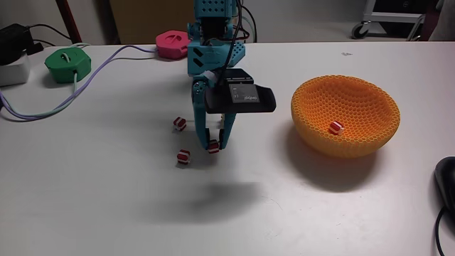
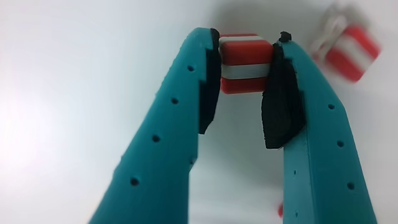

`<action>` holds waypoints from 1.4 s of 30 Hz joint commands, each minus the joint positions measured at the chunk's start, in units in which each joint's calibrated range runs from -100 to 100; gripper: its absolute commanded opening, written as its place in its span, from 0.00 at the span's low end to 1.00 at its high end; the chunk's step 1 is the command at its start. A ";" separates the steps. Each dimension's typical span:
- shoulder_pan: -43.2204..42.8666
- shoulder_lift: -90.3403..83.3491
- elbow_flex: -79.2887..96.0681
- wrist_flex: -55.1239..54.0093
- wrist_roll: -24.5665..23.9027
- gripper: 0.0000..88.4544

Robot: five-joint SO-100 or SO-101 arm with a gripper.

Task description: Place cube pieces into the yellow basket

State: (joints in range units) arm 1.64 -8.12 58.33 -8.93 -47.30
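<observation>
One striped cube (image 2: pixel 244 62) sits pinched between the fingers (image 2: pixel 210 81), gripper (image 1: pixel 215 144) low over the counter (image 1: pixel 106 192). Judged light, rigid, smooth plastic; flat opposite faces suit the pads. Two more cubes (image 1: pixel 180 124) lie nearby; another (image 1: pixel 335 127) is inside the yellow basket (image 1: pixel 370 135).

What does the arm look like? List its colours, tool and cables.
The arm is teal-blue plastic with black cables running down it and a black box bearing a small white label at the wrist. The tool has two teal fingers dotted with small holes, each lined with a black pad.
</observation>
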 commanded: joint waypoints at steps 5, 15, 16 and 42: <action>-16.93 -16.32 -15.62 17.88 -14.16 0.00; -39.85 -14.23 -17.45 25.87 -27.45 0.00; -41.53 -14.04 -17.16 26.57 -28.62 0.00; 2.64 -6.94 -3.29 -1.15 -0.83 0.54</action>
State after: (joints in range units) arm -1.35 -15.89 53.30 -3.49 -49.21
